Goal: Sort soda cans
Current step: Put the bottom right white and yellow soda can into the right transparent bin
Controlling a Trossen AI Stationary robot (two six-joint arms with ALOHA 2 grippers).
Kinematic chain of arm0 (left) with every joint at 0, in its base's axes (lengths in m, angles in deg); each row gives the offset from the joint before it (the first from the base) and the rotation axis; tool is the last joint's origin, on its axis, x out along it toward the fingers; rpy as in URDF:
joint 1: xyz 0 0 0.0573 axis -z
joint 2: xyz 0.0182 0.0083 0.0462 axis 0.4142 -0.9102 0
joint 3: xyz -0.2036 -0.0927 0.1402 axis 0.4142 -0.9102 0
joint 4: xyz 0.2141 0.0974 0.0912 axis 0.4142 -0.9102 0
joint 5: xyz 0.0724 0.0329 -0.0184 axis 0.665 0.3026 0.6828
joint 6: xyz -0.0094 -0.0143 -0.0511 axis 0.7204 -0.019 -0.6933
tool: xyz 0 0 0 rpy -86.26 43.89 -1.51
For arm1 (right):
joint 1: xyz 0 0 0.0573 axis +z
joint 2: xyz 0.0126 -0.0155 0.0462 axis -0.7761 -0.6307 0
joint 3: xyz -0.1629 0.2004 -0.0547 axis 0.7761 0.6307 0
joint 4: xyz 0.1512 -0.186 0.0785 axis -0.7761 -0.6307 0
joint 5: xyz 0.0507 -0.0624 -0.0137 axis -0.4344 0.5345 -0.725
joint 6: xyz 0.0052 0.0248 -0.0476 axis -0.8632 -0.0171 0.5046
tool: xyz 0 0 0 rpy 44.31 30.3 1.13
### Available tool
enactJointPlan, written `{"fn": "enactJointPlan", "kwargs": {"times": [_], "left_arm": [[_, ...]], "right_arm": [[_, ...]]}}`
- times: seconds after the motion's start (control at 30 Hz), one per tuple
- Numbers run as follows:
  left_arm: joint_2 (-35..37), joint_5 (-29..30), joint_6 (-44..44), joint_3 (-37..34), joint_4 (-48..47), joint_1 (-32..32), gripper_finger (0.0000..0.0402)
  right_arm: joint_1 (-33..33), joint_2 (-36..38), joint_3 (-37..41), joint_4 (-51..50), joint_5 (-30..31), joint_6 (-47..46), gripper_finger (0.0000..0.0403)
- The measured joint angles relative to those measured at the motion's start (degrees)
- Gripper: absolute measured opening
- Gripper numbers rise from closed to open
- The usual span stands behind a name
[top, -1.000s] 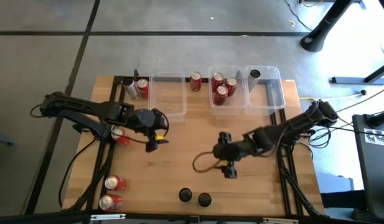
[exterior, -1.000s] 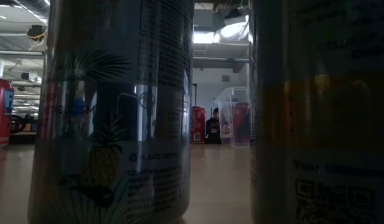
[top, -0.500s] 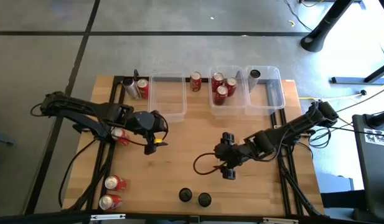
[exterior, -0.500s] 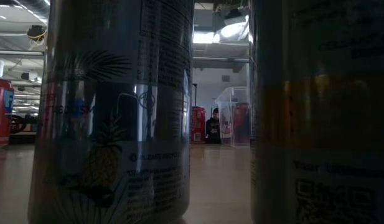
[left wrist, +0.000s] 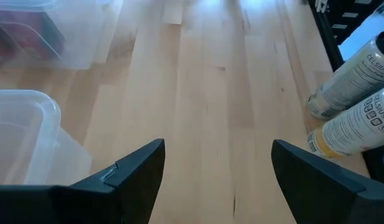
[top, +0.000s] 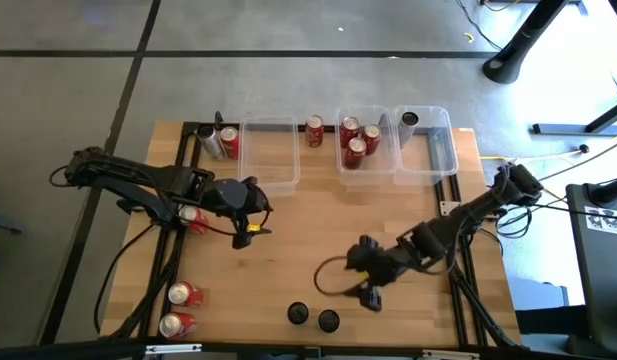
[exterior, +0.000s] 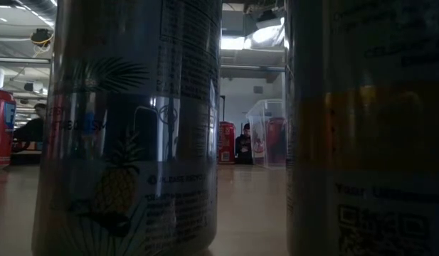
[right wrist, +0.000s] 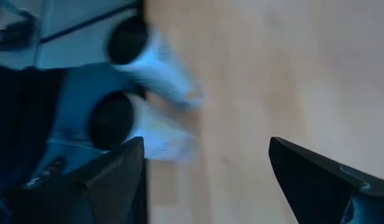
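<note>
Two pale-bodied, dark-topped soda cans [top: 298, 314] [top: 329, 321] stand upright at the table's near edge; they fill the low view [exterior: 127, 128] [exterior: 368, 128]. My right gripper [top: 370, 295] hovers open just beyond and to the right of them, and its wrist view shows them blurred [right wrist: 126, 38] [right wrist: 111, 121]. My left gripper [top: 250, 228] hangs open over bare wood at the left middle, with the two cans [left wrist: 350, 74] far ahead of it. Three red cans [top: 356, 140] stand in the middle bin. Other red cans [top: 184, 293] [top: 175, 325] stand at the near left.
Three clear bins [top: 268, 150] [top: 360, 160] [top: 428, 150] line the far edge; the right one holds a dark-topped can [top: 409, 119]. A red can [top: 315, 130] stands between bins, two cans [top: 218, 140] stand at the far left, and one red can [top: 193, 218] sits under the left arm.
My right gripper has moved toward the table's near edge, closer to the two dark-topped cans, and has rolled about its pointing line. It stays open. The cans have not moved.
</note>
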Motion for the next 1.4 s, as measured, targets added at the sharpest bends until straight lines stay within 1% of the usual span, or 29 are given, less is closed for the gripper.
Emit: {"fn": "enactJointPlan", "kwargs": {"times": [0.07, 0.2, 0.3, 0.47, 0.67, 0.8, 0.93, 1.2, 1.4], "left_arm": [[0.00, 0.00, 0.78, 0.00, 0.19, -0.11, 0.0282], [0.02, 0.00, 2.12, -0.02, 0.24, -0.09, 0.0282], [0.02, 0.00, 2.19, -0.02, 0.57, -0.09, 0.0282], [0.02, -0.01, 2.10, -0.02, 0.38, -0.09, 0.0282], [0.02, 0.00, 2.13, -0.02, 0.29, -0.09, 0.0282], [0.02, 0.00, 2.15, -0.02, 0.23, -0.09, 0.0282], [0.02, -0.02, 2.15, -0.02, 0.20, -0.05, 0.0282], [0.02, 0.00, 2.41, -0.02, 0.46, -0.02, 0.0282], [0.02, -0.01, 2.41, -0.02, 0.45, 0.00, 0.0282]], "right_arm": [[1.68, -1.54, -0.01, 4.47, 0.05, 0.23, 0.0342], [4.01, -4.98, -0.04, 10.65, 2.05, 0.26, 0.0342], [4.31, -7.47, -0.04, 14.85, 3.05, 0.42, 0.0342], [4.28, -11.01, -0.04, 20.98, 2.38, 0.44, 0.0342], [4.46, -11.74, -0.04, 19.77, 3.14, -0.05, 0.0342], [4.36, -11.74, -0.14, 15.30, 3.70, -1.27, 0.0342], [3.98, -11.66, -0.20, 14.28, 1.99, -2.04, 0.0342], [3.47, -11.57, -0.26, 12.85, 6.43, 0.73, 0.0342], [2.91, -11.50, -0.28, 12.21, 7.49, 3.45, 0.0342]]}}
